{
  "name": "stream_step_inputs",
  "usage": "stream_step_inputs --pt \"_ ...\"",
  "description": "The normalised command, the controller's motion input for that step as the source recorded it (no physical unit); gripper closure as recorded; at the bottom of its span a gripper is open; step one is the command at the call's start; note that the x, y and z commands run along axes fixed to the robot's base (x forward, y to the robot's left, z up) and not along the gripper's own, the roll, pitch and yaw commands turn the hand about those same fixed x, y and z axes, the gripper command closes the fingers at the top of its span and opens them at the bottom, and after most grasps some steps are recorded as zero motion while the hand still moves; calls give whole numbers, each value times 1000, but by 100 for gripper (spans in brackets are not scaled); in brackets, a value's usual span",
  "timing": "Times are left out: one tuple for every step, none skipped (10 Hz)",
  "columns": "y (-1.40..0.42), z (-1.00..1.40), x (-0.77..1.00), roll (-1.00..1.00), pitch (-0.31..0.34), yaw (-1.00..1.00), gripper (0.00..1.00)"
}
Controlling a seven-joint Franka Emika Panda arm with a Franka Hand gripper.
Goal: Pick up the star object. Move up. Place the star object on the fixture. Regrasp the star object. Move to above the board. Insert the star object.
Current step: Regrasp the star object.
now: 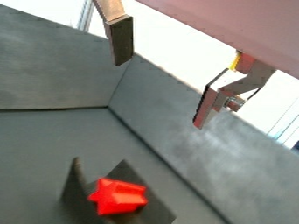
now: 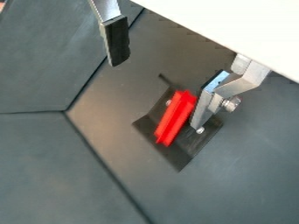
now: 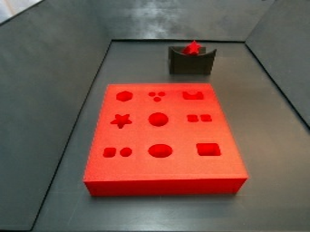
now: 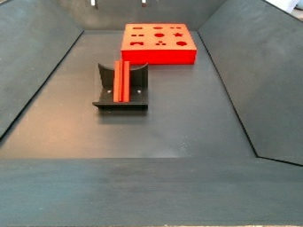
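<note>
Nearest in a side view, bare dark grey floor [image 4: 154, 177] between sloping bin walls. Farther in, the fixture [image 4: 120, 99] stands on its base plate, with the star object [image 4: 122, 78] lying along it as a long red bar, resting in the fixture's notch. Beyond that, toward the far wall, the board [image 4: 158, 46] lies flat on the floor, well apart from the fixture, its recessed holes facing up.

From the opposite side, the board [image 3: 164, 138] is the near item. The holes sit in three columns, and the star-shaped one is in the column farthest from the fixture's side wall. Behind it the fixture [image 3: 191, 61] stands near the back wall, the star object [image 3: 191, 47] showing its star end on top of the notch.

The gripper [image 1: 163, 77] is visible in the wrist views, and just its fingertips at the top edge of one side view. It hangs above the floor with the fingers spread wide and nothing between them. In a wrist view one finger [image 1: 121, 41] is plainly apart from the other. Below it, the star object [image 1: 118, 198] sits on the fixture [image 1: 82, 189]. In a wrist view the gripper [image 2: 162, 83] is above the star object [image 2: 177, 116] and fixture base [image 2: 187, 149], not touching either.
</note>
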Motion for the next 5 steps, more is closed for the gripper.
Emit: stream_step_inputs --pt "-40 -13 92 998 143 98 0" --pt "-40 -19 96 810 148 109 0" --pt "-43 -14 98 564 136 131 0" --pt "-44 -18 95 441 129 142 0" --pt "-31 -9 88 267 100 158 0"
